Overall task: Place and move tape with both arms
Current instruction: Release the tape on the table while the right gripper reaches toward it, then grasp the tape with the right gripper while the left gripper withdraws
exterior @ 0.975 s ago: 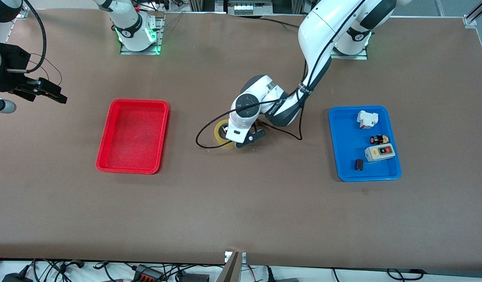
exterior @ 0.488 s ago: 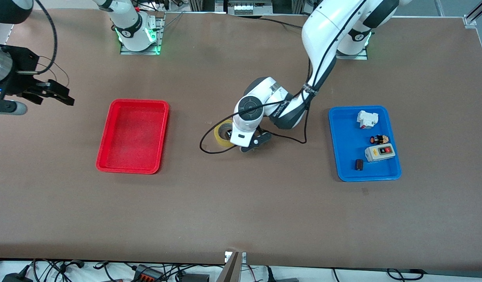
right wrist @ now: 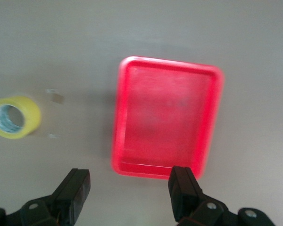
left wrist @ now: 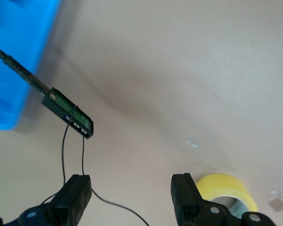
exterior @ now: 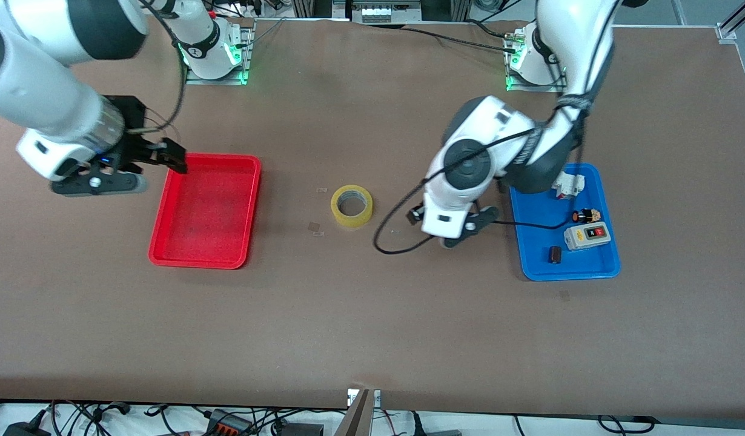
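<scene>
One tape (exterior: 351,206) lies flat on the bench (exterior: 372,315), between one red tray (exterior: 206,209) and one blue tray (exterior: 536,242). The blue tray holds four small parts (exterior: 586,236). Two arms are present. The left gripper (left wrist: 132,197) hangs over the bench between the tape and the blue tray, fingers (left wrist: 75,197) wide apart, holding nothing. The right gripper (right wrist: 129,190) hangs above the red tray's edge toward the right arm's end, fingers (right wrist: 184,188) wide apart, empty
</scene>
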Motion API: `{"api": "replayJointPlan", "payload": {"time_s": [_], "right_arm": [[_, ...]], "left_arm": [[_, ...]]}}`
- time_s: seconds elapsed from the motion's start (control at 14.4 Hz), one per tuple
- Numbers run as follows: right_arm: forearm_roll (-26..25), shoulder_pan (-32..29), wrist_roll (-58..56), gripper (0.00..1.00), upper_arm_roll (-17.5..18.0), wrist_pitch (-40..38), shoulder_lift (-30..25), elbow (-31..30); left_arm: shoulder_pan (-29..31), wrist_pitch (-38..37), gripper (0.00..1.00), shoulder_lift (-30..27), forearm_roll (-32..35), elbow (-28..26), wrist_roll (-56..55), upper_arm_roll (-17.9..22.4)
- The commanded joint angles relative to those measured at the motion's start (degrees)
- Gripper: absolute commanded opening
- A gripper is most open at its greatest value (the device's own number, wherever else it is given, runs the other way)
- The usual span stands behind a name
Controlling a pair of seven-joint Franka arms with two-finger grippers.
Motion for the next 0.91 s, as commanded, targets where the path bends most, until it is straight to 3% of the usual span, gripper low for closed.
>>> {"api": "replayJointPlan", "payload": {"time_s": [0.0, 0.49, 0.84], "right_arm": [[1.45, 4.43, 4.09, 0.96, -0.38, 3.41, 3.13, -0.16], [1.36, 13.22, 13.49, 0.94, -0.38, 15.18, 8.93, -6.74], [1.36, 17.71, 18.41, 0.94, -0.38, 23.44, 17.01, -7.63]], "left_arm": [[5.14, -6.52, 1.00, -5.11, 0.11, -1.77, 8.68, -0.70], [18.94, -18.93, 1.00, -13.91, -2.08, -0.98, 36.71, -0.88], [21.94, -21.58, 1.00, -19.52, -2.35, -2.55, 48.25, 1.13]]}}
